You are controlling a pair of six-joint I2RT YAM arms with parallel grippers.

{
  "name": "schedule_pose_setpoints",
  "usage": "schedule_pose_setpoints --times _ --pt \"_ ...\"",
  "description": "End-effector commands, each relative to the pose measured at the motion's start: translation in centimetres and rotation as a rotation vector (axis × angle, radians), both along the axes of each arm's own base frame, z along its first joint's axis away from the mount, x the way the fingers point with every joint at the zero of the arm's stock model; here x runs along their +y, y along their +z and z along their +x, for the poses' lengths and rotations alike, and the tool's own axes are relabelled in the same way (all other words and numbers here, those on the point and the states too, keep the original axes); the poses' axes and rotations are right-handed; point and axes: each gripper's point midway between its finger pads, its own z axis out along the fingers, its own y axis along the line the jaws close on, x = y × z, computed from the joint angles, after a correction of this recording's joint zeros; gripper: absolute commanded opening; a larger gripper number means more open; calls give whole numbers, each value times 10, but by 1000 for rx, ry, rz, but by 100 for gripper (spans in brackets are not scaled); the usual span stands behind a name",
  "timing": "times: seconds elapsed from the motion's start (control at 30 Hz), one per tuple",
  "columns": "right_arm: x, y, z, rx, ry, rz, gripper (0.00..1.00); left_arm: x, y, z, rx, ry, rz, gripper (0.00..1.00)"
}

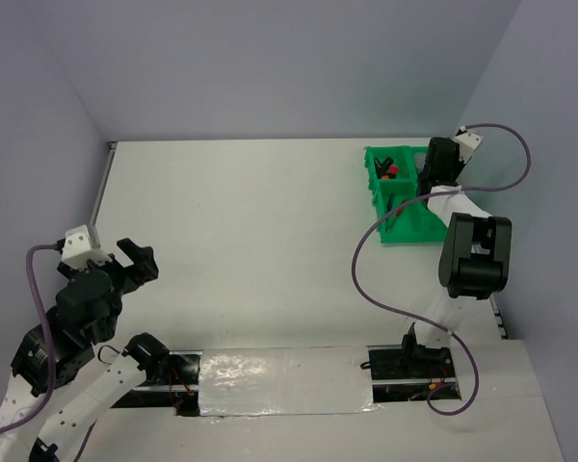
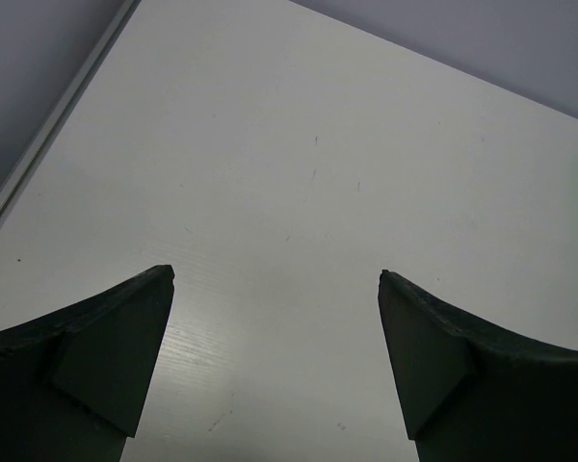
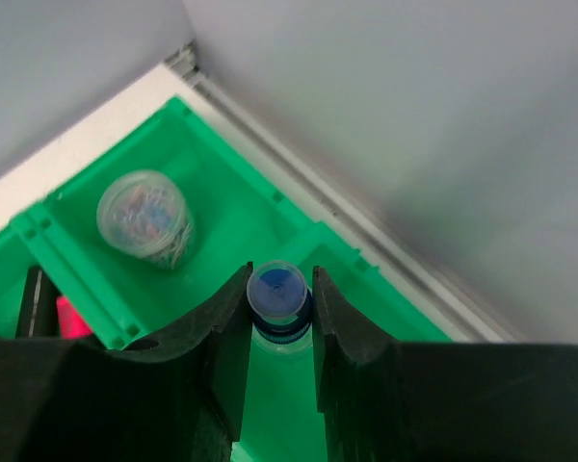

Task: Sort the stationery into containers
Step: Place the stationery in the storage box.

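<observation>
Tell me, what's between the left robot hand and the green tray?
Only bare white table, seen in the top view, between left gripper and green tray.

A white table (image 1: 250, 241) is seen across the middle of the top view, its surface matt and faintly grained. It is enclosed on three sides by plain, pale lilac-grey walls: a back wall (image 1: 270, 67) across the upper frame, a left wall (image 1: 29, 144) and a right wall (image 1: 549, 106). A thin metal strip (image 1: 102, 188) is set along the table's left edge, where it meets the wall. Soft, even light is reflected by a glossy white panel (image 1: 279, 380) at the lower centre.
</observation>
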Motion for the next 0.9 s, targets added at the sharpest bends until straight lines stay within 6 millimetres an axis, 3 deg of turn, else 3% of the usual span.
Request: schedule_pose_setpoints --times 0.0,0.03,0.1,0.17,0.3,0.53,0.63,0.73,0.87 --pt "3 17 24 -45 54 29 1 -5 6 5 -24 -17 -2 99" --pt "4 9 25 -11 68 35 2 -4 7 5 -27 -16 -5 99" --pt "4 11 30 -11 80 34 6 -4 6 4 -26 -14 -5 99" --pt "6 9 31 -2 92 33 26 -3 7 4 -30 -13 -7 99" --pt "5 9 31 -4 98 37 29 -3 6 3 -31 -14 -8 99" --pt "3 6 26 9 81 39 55 -3 8 3 -37 -15 -10 99" --pt "2 6 22 7 73 42 72 -3 7 3 -34 -17 -7 99" --pt "3 17 17 -16 67 51 80 -3 7 4 -34 -15 -7 99" --pt "9 49 9 -97 70 84 90 -5 6 5 -24 -15 0 99"
